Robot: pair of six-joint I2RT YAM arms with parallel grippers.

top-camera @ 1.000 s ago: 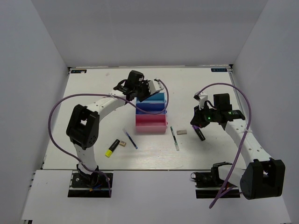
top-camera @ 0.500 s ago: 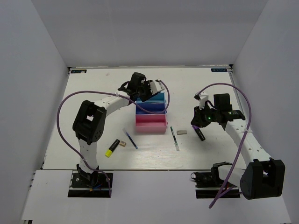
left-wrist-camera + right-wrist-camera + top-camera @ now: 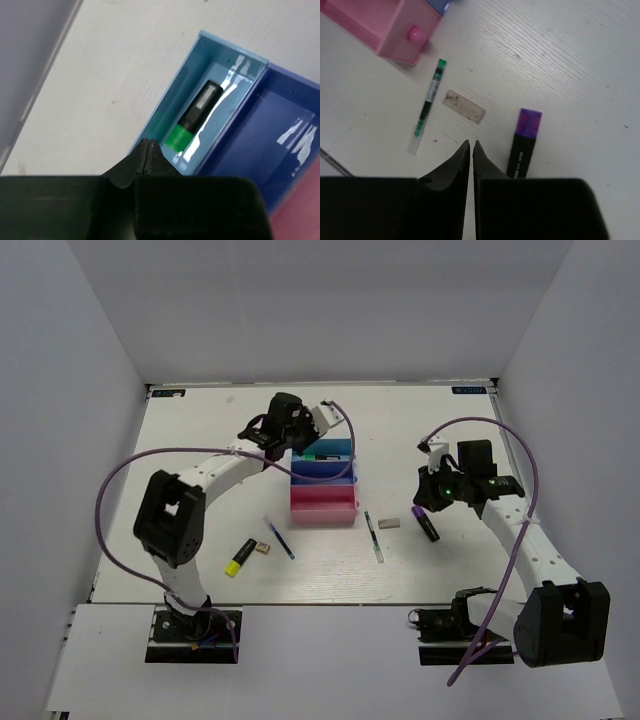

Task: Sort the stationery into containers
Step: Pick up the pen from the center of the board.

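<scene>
Right wrist view: the purple-black marker point(image 3: 524, 144) lies on the table point(image 3: 580, 65) just right of the right gripper point(image 3: 471, 143), its long axis roughly parallel to the empty, nearly pressed-together jaws.

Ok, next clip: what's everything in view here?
Trays: three, teal tray, blue tray, pink tray, in a row, centre.
Green highlighter: one, black-bodied, inside the teal tray.
Yellow highlighter: one, black-bodied, near left.
Purple marker: one, purple-black, right.
Pens: two, blue pen front-left of pink tray, green pen front-right.
Erasers: two, tan, one beside yellow highlighter, one between green pen and purple marker.
Left gripper: one, black, shut, empty, by teal tray.
Right gripper: one, black, shut, empty, near purple marker.
</scene>
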